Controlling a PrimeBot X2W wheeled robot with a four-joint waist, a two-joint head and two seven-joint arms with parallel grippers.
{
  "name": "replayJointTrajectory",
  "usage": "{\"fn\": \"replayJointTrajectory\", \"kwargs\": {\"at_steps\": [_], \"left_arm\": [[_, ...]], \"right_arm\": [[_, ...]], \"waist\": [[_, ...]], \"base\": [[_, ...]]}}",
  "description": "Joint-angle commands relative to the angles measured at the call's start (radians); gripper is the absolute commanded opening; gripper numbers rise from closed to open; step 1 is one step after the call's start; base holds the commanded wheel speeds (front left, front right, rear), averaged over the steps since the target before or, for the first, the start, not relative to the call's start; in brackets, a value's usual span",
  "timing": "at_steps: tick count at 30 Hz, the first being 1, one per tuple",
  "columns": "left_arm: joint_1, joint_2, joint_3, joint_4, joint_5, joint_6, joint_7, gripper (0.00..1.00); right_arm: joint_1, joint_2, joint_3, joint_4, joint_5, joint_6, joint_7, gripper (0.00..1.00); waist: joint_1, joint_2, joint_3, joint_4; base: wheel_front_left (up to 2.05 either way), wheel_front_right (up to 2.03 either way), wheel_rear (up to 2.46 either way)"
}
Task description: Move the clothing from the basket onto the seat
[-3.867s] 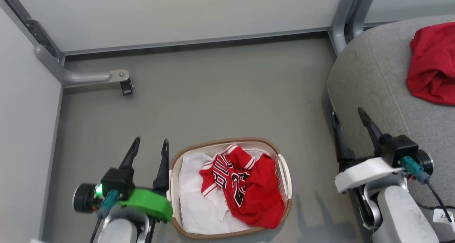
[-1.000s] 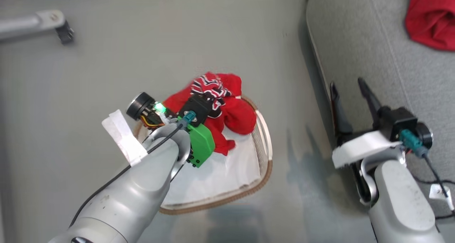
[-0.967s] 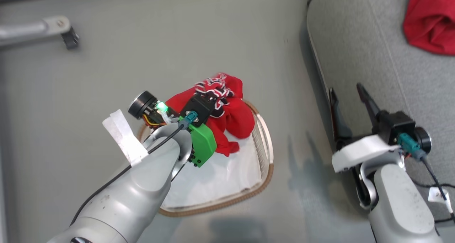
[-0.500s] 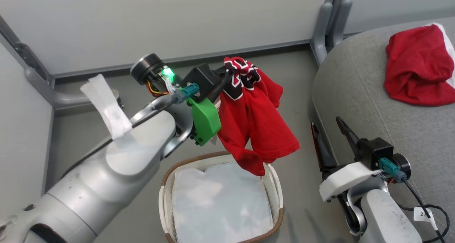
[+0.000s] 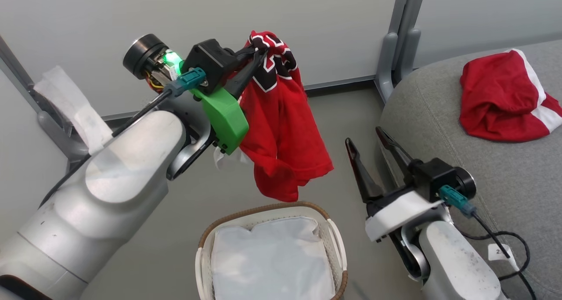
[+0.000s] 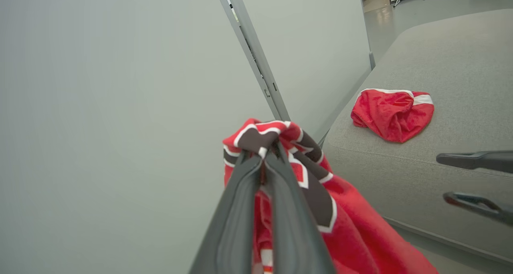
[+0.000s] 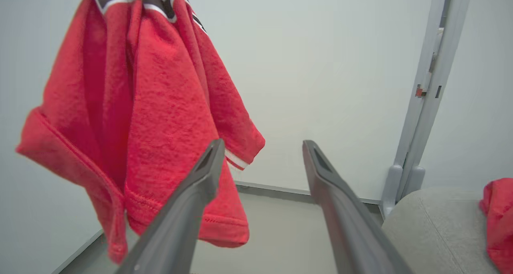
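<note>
Clamping jersey (image 5: 281,128) upper centre in left fingers (image 5: 243,74), right fingers (image 5: 358,168) spread empty lower right. Two garments counting red piece (image 5: 496,98), one basket (image 5: 263,207).

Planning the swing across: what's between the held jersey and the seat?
In the head view, the open right gripper stands between the jersey, hanging from the shut left gripper, and the seat; otherwise bare floor.
</note>
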Motion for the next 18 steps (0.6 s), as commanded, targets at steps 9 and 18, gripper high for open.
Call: {"fn": "replayJointTrajectory", "kwargs": {"at_steps": [9,18], "left_arm": [[0.003,0.017,0.002,-0.054,-0.012,0.014,0.0,0.0],[0.012,0.008,-0.035,-0.103,-0.011,-0.002,-0.005,0.0]], "right_arm": [[-0.197,-0.036,0.135,0.129,-0.009,-0.001,-0.005,1.0],[-0.383,-0.146,0.452,0.232,0.236,-0.001,0.026,1.0]], "waist": [[0.0001,0.0,0.002,0.009],[0.0001,0.0,-0.007,0.03]], "base": [[0.0,0.0,0.0],[0.0,0.0,0.0]]}}
